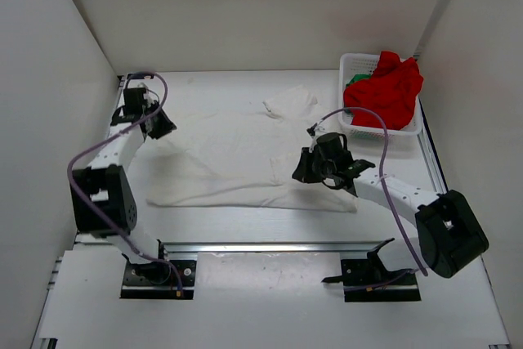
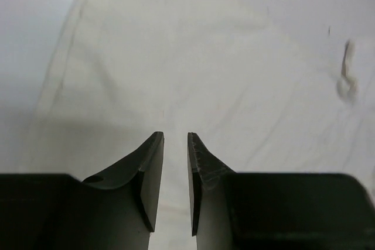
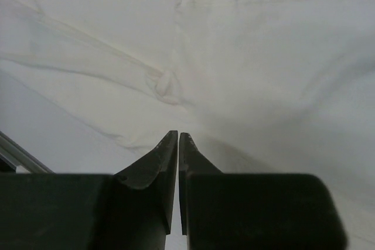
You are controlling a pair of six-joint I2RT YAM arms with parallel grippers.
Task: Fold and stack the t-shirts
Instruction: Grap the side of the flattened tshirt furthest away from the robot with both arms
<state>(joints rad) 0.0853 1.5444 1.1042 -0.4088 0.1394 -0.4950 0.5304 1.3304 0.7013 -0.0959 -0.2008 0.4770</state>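
The white t-shirt [image 1: 237, 161] lies spread mid-table [image 1: 245, 226], my left pincer [image 2: 176, 139] narrowly parted over its left edge, my right pincer [image 3: 178, 136] closed at its near right hem, whether pinching cloth I cannot tell.

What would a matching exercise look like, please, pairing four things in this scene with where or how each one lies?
Column A:
1. white t-shirt
2. red garment
3. green garment
4. white basket

Column B:
a) peeking out beside and under another garment
b) spread out on the table
c) standing at the table's far right corner
d) heaped on top inside the container

Pairs: 1-b; 2-d; 3-a; 4-c.
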